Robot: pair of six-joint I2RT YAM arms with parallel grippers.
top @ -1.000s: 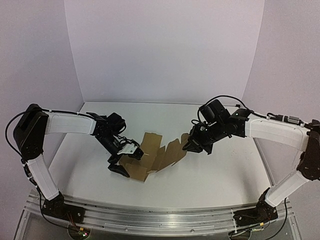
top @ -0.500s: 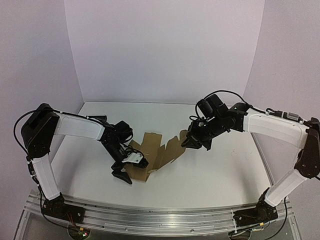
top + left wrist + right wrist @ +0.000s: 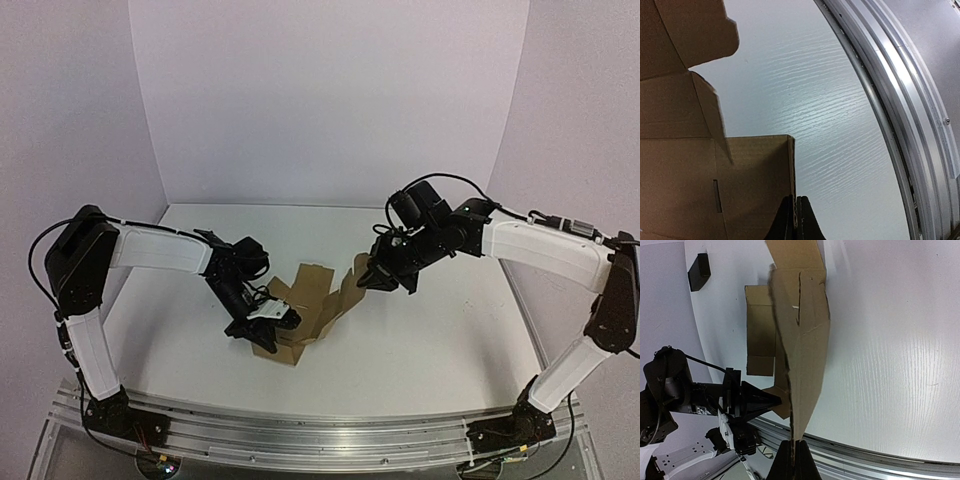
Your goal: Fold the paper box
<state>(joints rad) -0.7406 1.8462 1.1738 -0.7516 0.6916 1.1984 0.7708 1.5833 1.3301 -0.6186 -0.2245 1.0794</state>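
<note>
Paper box [image 3: 308, 302] is a flat brown cardboard cut-out, partly lifted off the white bench [image 3: 430, 350] about mid-way between the two arms. Both arms have hold of it, one at each end.

Left pincer [image 3: 794, 206] is clamped shut on the edge of one panel. In the left wrist view the two black fingertips are pressed together with the cardboard edge running straight down between them. That panel has a small slot cut in it, and a couple more flaps show above it. The metal rail [image 3: 905, 115] at the near edge of the bench curves past on the right.

Right pincer [image 3: 792, 449] is also closed, pinching the tip of a flap at the other end, so that side of the sheet is raised and seen nearly edge-on from the right wrist. The rest fans out toward the left arm. A small black block [image 3: 699, 271] sits on the bench, well apart from the box.
</note>
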